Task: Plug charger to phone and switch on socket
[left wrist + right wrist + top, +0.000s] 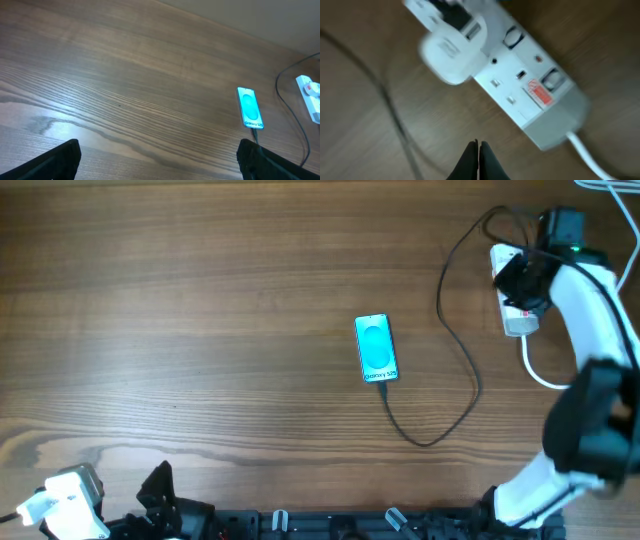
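Observation:
The phone lies mid-table with its turquoise screen lit; it also shows in the left wrist view. The thin black charger cable runs from the phone's near end in a loop to the white socket strip at the far right. In the right wrist view the socket carries a white adapter and red markings. My right gripper is shut and empty, hovering just beside the socket. My left gripper is open and empty, high over the near left edge.
A thick white cord trails from the socket toward my right arm. More white cable lies at the far right corner. The arm bases stand along the near table edge.

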